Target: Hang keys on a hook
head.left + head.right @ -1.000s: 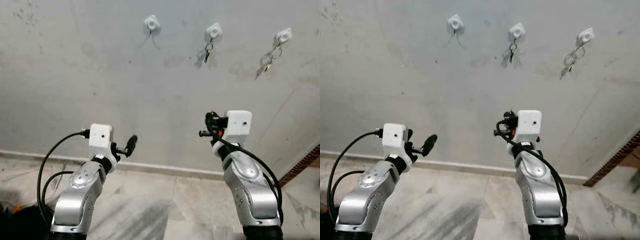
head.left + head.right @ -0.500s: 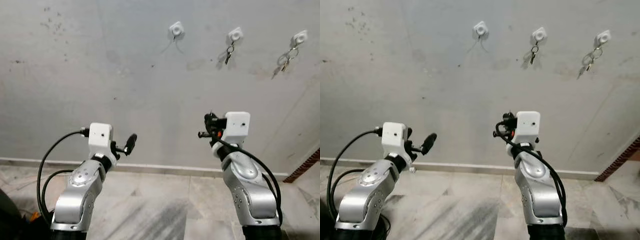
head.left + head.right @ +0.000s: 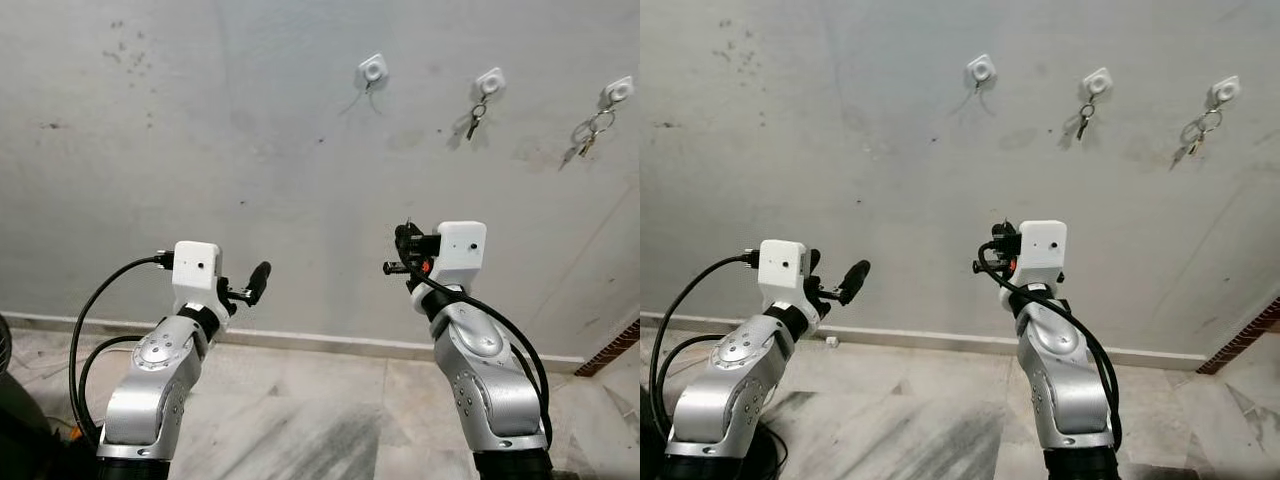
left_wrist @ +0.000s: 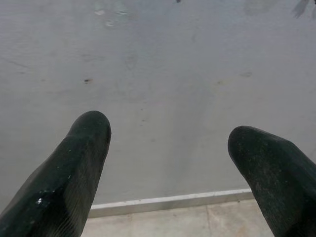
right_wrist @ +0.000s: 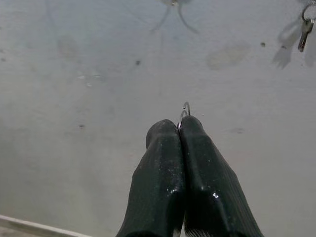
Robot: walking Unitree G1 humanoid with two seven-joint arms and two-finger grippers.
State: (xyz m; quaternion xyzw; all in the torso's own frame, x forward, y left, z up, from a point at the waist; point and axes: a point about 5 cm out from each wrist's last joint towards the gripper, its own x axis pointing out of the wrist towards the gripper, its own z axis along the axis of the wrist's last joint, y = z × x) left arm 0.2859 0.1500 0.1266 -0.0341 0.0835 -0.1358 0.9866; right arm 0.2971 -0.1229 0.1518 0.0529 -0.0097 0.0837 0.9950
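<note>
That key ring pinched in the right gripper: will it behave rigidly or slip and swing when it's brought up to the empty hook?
The key ring is thin wire, barely showing above the shut right gripper, so it may pivot or slip. Anything below probably dangles, like the hung keys. The empty hook looks small.

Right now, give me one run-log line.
stage: approach | right tool: shut on key ring | left tool: open, idle | free hook: ahead, above | other hooks: keys hung

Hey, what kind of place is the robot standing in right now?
Probably a home hallway or entry: a bare grey plaster wall carrying three white hooks, two with keys, above a marble tile floor.
</note>
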